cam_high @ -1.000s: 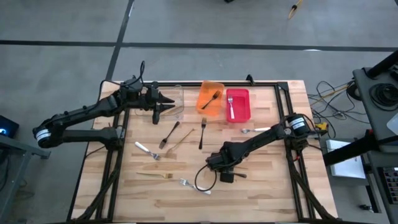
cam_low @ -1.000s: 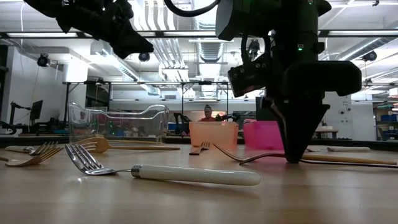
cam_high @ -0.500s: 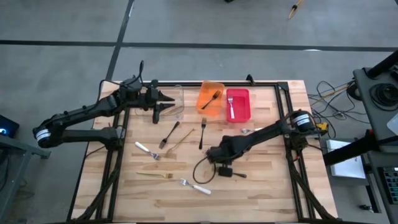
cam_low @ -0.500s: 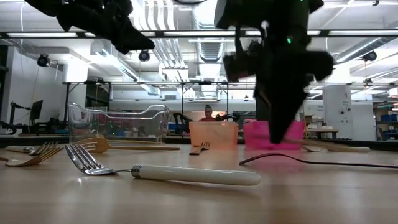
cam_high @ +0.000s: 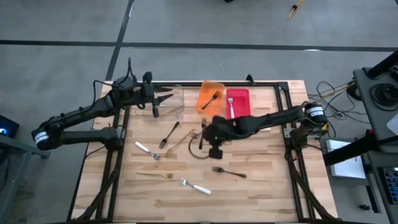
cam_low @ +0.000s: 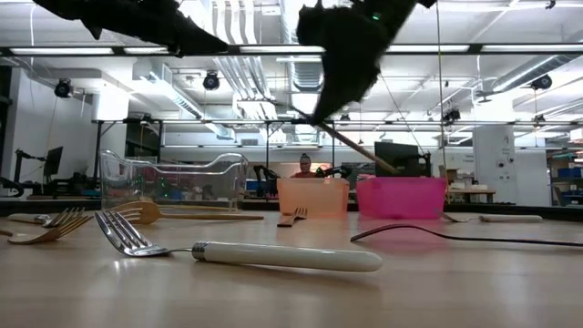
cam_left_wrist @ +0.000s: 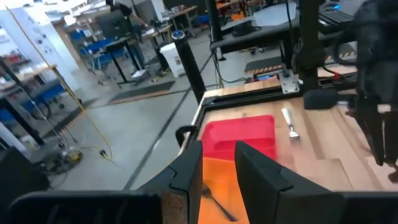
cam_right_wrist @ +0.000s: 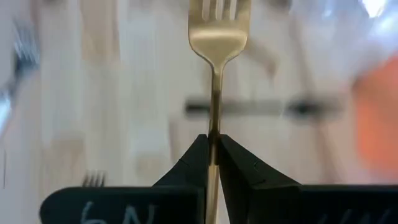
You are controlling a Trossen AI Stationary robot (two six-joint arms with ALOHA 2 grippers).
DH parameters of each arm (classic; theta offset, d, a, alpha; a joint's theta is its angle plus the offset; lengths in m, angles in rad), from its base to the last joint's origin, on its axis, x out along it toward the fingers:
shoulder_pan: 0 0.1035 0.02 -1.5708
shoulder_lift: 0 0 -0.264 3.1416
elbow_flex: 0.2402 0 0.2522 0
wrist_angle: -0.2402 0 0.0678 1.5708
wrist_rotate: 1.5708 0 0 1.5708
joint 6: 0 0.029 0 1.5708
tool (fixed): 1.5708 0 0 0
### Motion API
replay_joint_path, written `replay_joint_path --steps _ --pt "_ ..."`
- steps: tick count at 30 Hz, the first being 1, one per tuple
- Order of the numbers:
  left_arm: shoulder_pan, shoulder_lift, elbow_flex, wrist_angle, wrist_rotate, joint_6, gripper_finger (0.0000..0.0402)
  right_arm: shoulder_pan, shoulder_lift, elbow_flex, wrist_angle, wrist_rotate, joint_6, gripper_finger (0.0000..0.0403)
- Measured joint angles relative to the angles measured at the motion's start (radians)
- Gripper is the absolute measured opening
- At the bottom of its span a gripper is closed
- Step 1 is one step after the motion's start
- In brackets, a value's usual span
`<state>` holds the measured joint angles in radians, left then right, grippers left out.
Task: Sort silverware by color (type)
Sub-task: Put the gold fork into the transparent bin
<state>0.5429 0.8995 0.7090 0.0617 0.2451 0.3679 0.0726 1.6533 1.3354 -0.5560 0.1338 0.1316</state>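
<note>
1. My right claw (cam_right_wrist: 211, 149) is clamped tight on the slim gold metal fork (cam_right_wrist: 216, 37); the handle runs between my two fingers and the tines point straight out ahead of the claw; in the high view the claw (cam_high: 214, 138) hangs over the middle of the wooden slatted table (cam_high: 261, 186), just short of the bins.

2. To do this carry well, I judge I should keep the fork level and the grip firm, travel high enough to clear the utensils below, and pick the bin by colour; the orange plastic bin (cam_high: 210, 98) holds a dark fork and the red plastic bin (cam_high: 237, 104) a pale-handled one, so the clear plastic bin (cam_high: 175, 102) looks the likely home for gold; open only once the tines are over its rim.

3. My left claw (cam_high: 155, 102) waits beside the clear bin, fingers a narrow way apart, holding nothing.

4. Other pieces lie on the table, including a silver fork with a white handle (cam_low: 241, 254) near the front edge.
</note>
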Motion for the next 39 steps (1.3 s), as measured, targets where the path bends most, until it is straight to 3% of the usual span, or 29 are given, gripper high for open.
replay_joint_path --steps 8,12,19,32,39 --pt "0.051 -0.051 0.0 0.02 -0.038 0.042 0.0077 -0.118 0.013 0.001 0.395 -0.06 -0.258 0.0013" --pt "0.082 -0.077 0.0 0.018 -0.124 0.041 0.0077 -0.179 0.053 0.001 0.594 -0.147 -0.329 0.0013" --pt "0.151 -0.103 -0.003 -0.014 -0.133 0.047 0.0077 -0.269 0.14 0.024 0.935 -0.248 -0.404 0.0013" --pt "0.226 -0.153 -0.003 0.019 -0.135 0.032 0.0077 -0.354 0.366 0.291 0.963 -0.292 -0.536 0.0013" --pt "0.227 -0.193 -0.003 0.02 -0.291 0.042 0.0077 -0.38 0.484 0.387 0.918 -0.295 -0.544 0.0013"
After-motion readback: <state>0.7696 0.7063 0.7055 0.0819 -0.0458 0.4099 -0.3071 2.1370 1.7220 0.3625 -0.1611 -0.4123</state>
